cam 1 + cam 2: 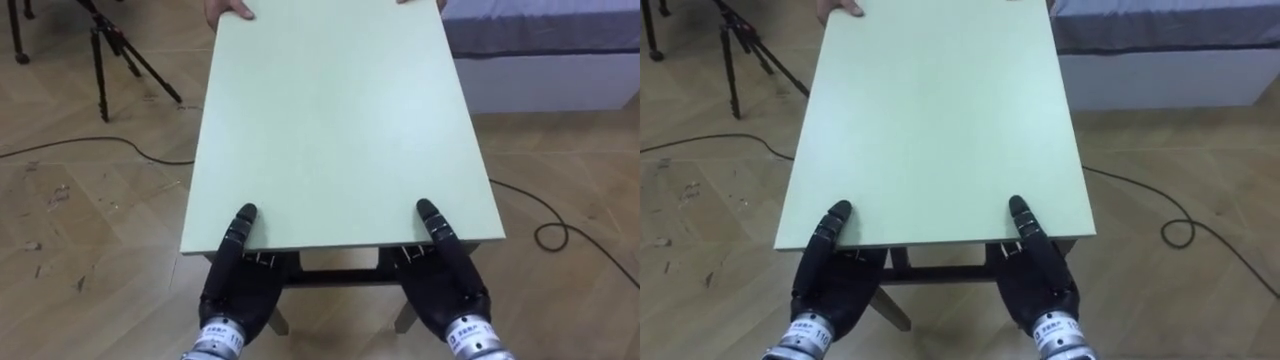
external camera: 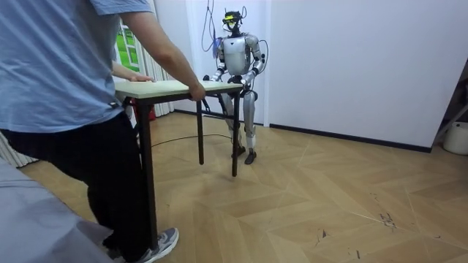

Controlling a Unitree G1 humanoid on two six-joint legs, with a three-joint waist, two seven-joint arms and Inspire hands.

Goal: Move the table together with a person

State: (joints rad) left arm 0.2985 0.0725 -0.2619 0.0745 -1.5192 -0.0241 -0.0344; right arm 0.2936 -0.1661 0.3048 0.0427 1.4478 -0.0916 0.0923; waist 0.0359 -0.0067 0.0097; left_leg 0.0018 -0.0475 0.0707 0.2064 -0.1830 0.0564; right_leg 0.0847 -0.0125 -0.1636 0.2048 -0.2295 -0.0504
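Observation:
A pale green table with dark legs stretches away from me in the eye views. My left hand clamps its near edge at the left, thumb on top and the fingers underneath. My right hand clamps the near edge at the right in the same way. A person's hand rests on the far edge. In the room view the person stands at one end of the table, holding it with a hand on each side, and I stand upright at the other end, near the white wall.
A black tripod stands on the wooden floor to the far left. A bed with a white base lies at the far right. A dark cable loops over the floor on the right. A white bin stands by the wall.

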